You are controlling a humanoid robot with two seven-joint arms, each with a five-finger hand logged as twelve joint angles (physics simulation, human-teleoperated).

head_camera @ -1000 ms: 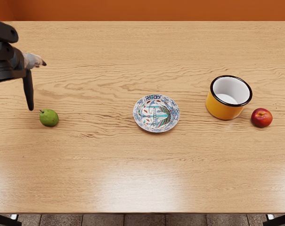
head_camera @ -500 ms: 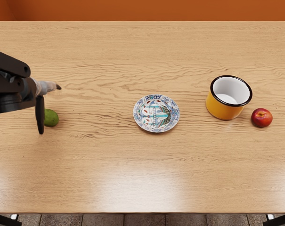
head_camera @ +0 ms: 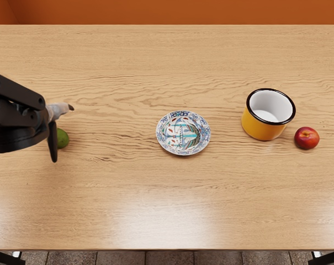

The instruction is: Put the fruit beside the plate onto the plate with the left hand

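The left hand reaches in from the left edge of the wooden table and hangs over the green fruit, hiding its left part so that only a rounded sliver shows. Its fingers are spread apart and hold nothing: a pale one points right above the fruit and a dark one hangs down just in front of it. The fruit lies on the table, well to the left of the patterned plate, which sits near the middle with nothing on it. Further right stands a yellow enamel mug with a black rim, upright, and a red apple lies just beside it.
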